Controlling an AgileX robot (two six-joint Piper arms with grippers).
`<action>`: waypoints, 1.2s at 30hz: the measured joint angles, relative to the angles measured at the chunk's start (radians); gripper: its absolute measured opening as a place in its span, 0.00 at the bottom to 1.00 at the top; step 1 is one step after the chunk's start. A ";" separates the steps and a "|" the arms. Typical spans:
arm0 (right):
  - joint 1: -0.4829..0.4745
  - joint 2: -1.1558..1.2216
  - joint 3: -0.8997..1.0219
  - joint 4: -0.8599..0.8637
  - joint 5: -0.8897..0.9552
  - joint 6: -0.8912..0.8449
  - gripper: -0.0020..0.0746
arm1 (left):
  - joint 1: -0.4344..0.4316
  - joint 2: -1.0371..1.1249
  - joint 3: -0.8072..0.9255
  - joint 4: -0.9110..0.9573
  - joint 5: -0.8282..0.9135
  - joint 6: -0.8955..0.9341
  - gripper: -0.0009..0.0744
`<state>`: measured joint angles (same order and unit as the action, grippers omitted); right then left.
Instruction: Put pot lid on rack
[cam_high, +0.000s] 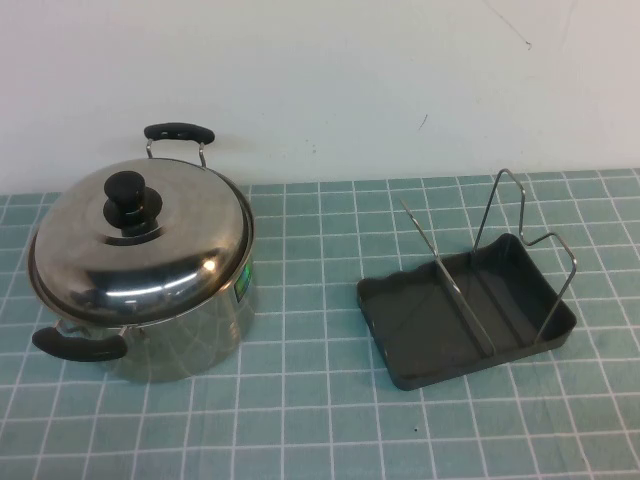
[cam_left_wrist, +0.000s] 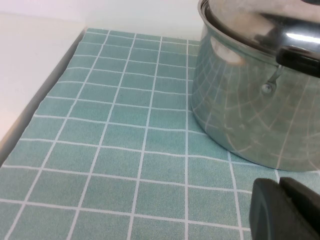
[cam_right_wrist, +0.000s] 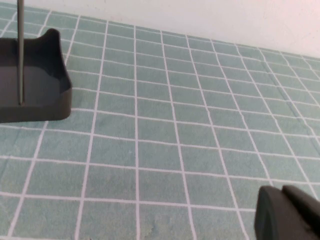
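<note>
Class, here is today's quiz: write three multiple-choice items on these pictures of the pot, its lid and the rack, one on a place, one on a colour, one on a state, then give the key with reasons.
1. Where is the pot lid?
A. on the pot
B. in the rack
C. flat on the mat

2. What colour is the lid's knob?
A. red
B. black
C. silver

3. What does the rack hold?
A. a lid
B. a spoon
C. nothing but its own wire supports

Key: 1 A, the lid covers the pot at the robot's left. 2 B, the knob is black. 3 C, its tray is bare. The left gripper is low beside the pot; the right gripper is low near the rack.
</note>
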<state>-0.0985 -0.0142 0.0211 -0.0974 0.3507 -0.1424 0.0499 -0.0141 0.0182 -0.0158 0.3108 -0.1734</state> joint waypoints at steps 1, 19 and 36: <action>0.000 0.000 0.000 0.000 0.000 0.000 0.02 | 0.000 0.000 0.000 0.000 0.000 0.000 0.01; 0.000 0.000 0.000 0.000 0.000 0.000 0.02 | 0.000 0.000 0.000 0.000 0.000 -0.003 0.01; 0.000 0.000 0.000 -0.031 0.000 0.000 0.02 | 0.000 0.000 0.000 0.058 0.000 0.001 0.01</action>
<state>-0.0985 -0.0142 0.0211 -0.1281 0.3507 -0.1424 0.0499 -0.0141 0.0182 0.0426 0.3108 -0.1726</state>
